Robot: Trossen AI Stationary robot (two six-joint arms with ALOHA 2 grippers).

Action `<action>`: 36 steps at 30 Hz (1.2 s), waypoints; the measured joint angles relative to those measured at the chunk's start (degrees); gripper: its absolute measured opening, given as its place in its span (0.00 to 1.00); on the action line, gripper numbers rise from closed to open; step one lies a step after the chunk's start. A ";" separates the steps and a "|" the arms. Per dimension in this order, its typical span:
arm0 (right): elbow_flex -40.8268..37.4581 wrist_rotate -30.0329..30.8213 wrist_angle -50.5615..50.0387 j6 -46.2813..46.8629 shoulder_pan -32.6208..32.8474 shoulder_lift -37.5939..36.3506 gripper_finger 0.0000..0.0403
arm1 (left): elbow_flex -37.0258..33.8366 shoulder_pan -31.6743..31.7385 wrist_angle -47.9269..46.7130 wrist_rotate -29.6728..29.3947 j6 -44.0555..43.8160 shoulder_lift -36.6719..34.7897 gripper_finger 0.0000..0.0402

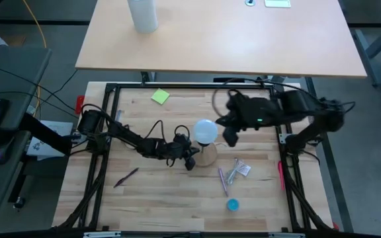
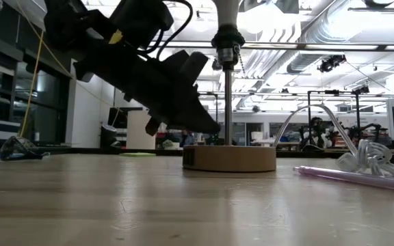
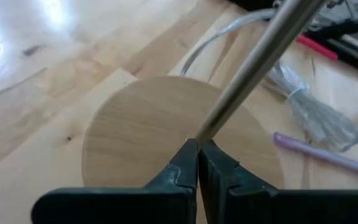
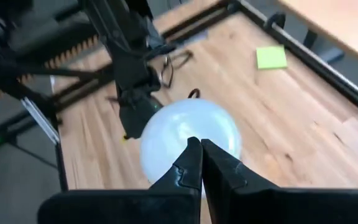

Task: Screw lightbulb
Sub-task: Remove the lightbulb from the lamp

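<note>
High view. The lightbulb [image 1: 206,131] sits at the centre of the wooden table [image 1: 164,198], atop the lamp stand whose round wooden base [image 1: 208,156] shows just below it, at its 6 o'clock. The left gripper [image 1: 192,160] lies at about 8 o'clock of the bulb, low beside the base, its fingers pressed together on nothing. The right gripper [image 1: 231,137] is at 3 o'clock of the bulb, just beside the globe, fingers also pressed together. A green sticky note [image 1: 160,96] lies at 11 o'clock; a blue cap [image 1: 233,205] at 5 o'clock; a purple pen [image 1: 222,181] between the cap and the base.

Low view. The metal rod [image 2: 228,102] rises upright from the base [image 2: 229,158]; the bulb's neck [image 2: 228,14] is at 12 o'clock, above the socket. The left gripper [image 2: 207,126] slants down at 9 o'clock of the rod.

Left wrist view. The closed fingertips [image 3: 199,155] hang over the base [image 3: 135,137], near the foot of the rod [image 3: 253,68]; contact cannot be told.

Right wrist view. The closed fingertips [image 4: 199,152] point at the globe [image 4: 179,134]; contact cannot be told.
</note>
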 joint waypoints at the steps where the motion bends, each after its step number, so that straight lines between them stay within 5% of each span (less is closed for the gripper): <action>1: 3.51 -0.99 -2.38 -0.01 -0.45 2.46 0.00 | 0.00 0.11 -0.61 0.31 -0.01 0.00 0.00; 7: 21.14 -5.59 -14.54 -0.07 -2.43 15.08 0.00 | 0.00 0.16 -1.77 0.76 -0.92 0.00 0.00; 16: 18.46 -5.62 -15.79 0.35 -3.00 13.56 0.00 | 0.22 0.16 -1.10 4.52 2.68 -1.59 0.07; 29: 20.94 -3.13 -14.53 -0.62 -3.47 11.71 0.00 | 0.22 1.42 3.76 2.23 11.04 -1.18 0.51; 36: 20.94 -3.13 -14.56 -0.63 -3.55 11.73 0.00 | 0.20 4.02 5.73 6.17 12.91 -1.16 0.53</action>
